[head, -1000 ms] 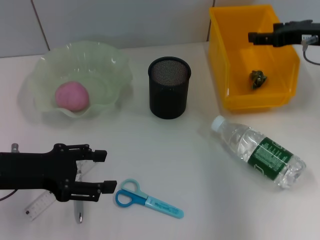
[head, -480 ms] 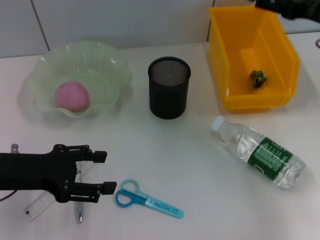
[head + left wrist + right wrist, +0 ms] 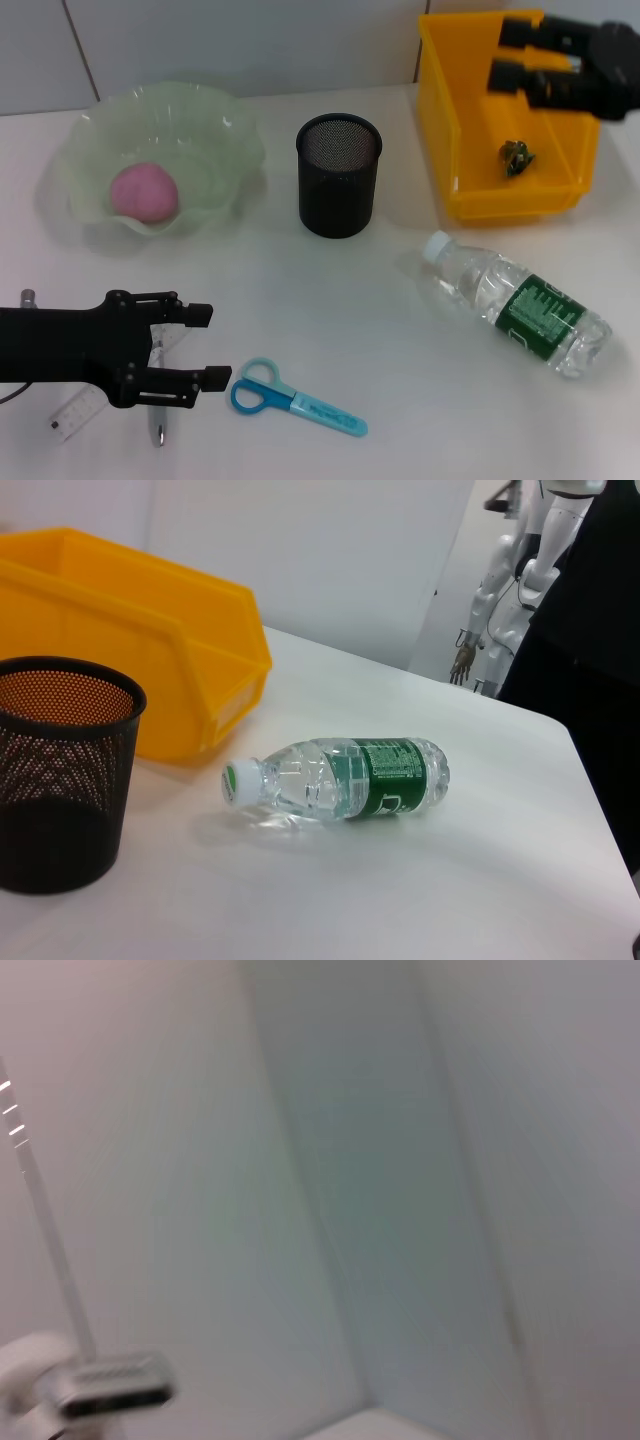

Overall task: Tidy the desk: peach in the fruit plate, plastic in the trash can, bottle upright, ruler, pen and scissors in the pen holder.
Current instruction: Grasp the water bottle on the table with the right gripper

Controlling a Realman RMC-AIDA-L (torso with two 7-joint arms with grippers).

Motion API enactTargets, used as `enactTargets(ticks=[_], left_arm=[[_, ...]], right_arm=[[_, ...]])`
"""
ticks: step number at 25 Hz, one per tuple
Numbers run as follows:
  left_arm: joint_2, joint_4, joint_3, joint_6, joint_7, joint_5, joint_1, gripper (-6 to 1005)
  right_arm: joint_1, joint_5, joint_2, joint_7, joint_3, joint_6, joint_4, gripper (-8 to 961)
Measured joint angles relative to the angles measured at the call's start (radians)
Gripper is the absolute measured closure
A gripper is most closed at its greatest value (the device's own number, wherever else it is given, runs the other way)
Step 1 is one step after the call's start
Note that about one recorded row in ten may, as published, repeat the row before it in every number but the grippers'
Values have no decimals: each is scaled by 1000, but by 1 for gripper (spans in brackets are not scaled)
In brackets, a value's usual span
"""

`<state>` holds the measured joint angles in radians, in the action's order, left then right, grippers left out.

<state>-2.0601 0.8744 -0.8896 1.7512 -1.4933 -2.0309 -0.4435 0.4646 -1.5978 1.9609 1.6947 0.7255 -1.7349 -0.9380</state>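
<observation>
The pink peach (image 3: 145,192) lies in the pale green fruit plate (image 3: 215,140). A dark crumpled piece of plastic (image 3: 516,157) sits inside the yellow trash can (image 3: 440,120). On its side at the right lies the clear bottle (image 3: 520,310), also in the left wrist view (image 3: 340,780). The black mesh pen holder (image 3: 339,175) stands mid-table. Blue scissors (image 3: 295,400) lie flat at the front. Ruler (image 3: 75,415) and pen (image 3: 158,430) are partly hidden under my left arm. My left gripper (image 3: 208,346) is open beside the scissors' handles. My right gripper (image 3: 505,52) hovers open over the trash can's back.
The left wrist view shows the pen holder (image 3: 60,770), the trash can (image 3: 130,650) and another robot (image 3: 520,570) past the table's far edge. The right wrist view shows mostly a pale wall. Bare tabletop (image 3: 330,300) lies between the pen holder and the scissors.
My right gripper lifted to the frame's top edge, then came back higher over the trash can, turned so both fingers show. The left arm and all objects stayed put.
</observation>
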Motion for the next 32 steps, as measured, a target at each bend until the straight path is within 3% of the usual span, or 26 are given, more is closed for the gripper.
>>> enactTargets(ticks=[4, 10, 15, 19, 24, 32], left_arm=[[0, 0, 0, 2, 1, 0, 0, 187], [0, 0, 0, 2, 1, 0, -2, 186], [0, 0, 0, 2, 1, 0, -2, 186], [0, 0, 0, 2, 1, 0, -2, 187], [-4, 0, 0, 2, -1, 0, -10, 187], [-5, 0, 0, 2, -5, 10, -15, 186]], right_arm=[[8, -92, -18, 24, -3, -113, -8, 129], [42, -284, -23, 82, 5, -177, -27, 130], [62, -477, -5, 211, 7, -192, -181, 130], [68, -587, 13, 372, 47, -193, -394, 130], [110, -707, 13, 555, 122, -209, -494, 131], [175, -882, 19, 726, 218, -226, -496, 132]])
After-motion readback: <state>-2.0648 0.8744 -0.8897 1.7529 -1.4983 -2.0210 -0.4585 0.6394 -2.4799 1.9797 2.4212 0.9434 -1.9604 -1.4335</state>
